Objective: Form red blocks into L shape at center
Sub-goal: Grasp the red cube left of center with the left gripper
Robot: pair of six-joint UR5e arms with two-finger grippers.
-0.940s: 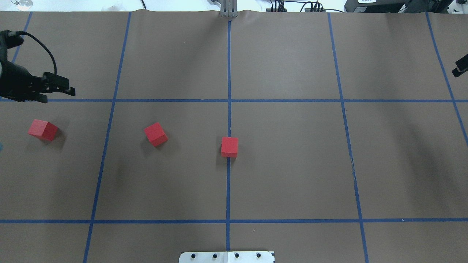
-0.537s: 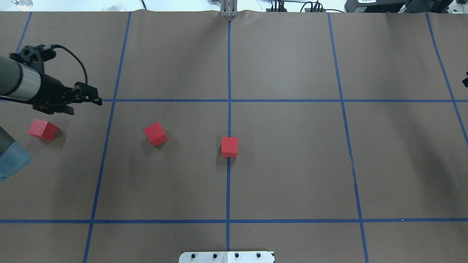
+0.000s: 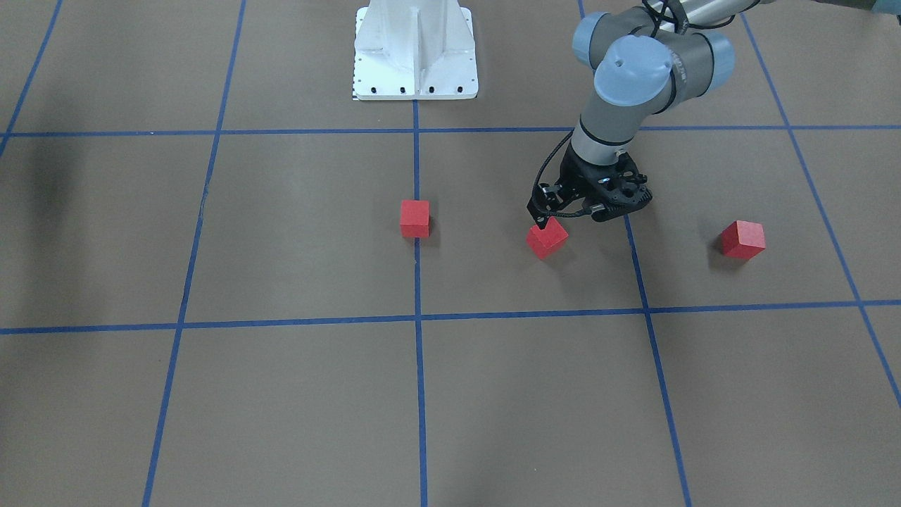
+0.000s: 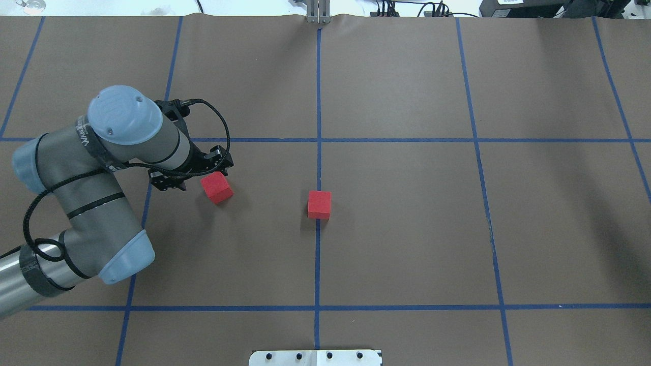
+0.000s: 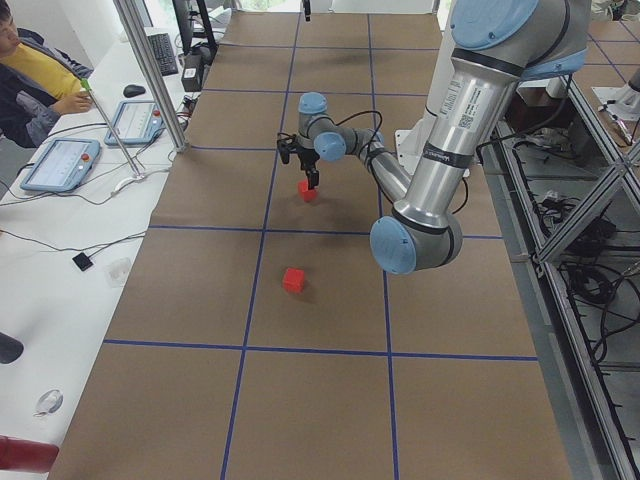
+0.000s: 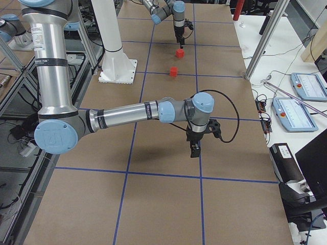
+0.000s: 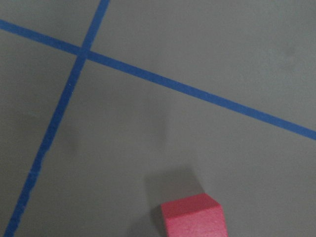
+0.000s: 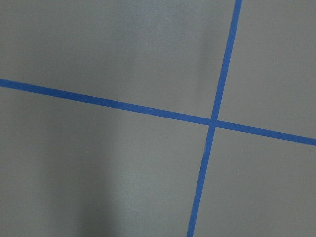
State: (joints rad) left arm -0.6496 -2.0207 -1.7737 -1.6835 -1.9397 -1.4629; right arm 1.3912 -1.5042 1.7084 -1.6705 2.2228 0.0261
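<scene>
Three red blocks lie on the brown gridded surface. One block [image 4: 319, 204] [image 3: 414, 217] sits on the center tape line [image 4: 318, 168]. A second block [image 4: 217, 187] [image 3: 547, 237] lies to its left, turned at an angle. The third block [image 3: 742, 239] [image 5: 292, 279] lies farther left, hidden under my left arm in the overhead view. My left gripper [image 3: 542, 222] [image 4: 203, 172] hangs just above the second block's edge, fingers open, holding nothing. That block shows at the bottom of the left wrist view [image 7: 193, 216]. My right gripper [image 6: 194, 152] shows only in the exterior right view; it is open.
The robot's white base plate [image 4: 315, 357] sits at the near edge on the center line. A metal bracket [image 4: 318, 12] stands at the far edge. Operators' tablets [image 5: 55, 165] lie on the white side table. The right wrist view shows only a tape crossing [image 8: 213, 121].
My left arm has swung in from the left edge to the right and now hangs over the second block, covering the third block in the overhead view. The blocks have not moved.
</scene>
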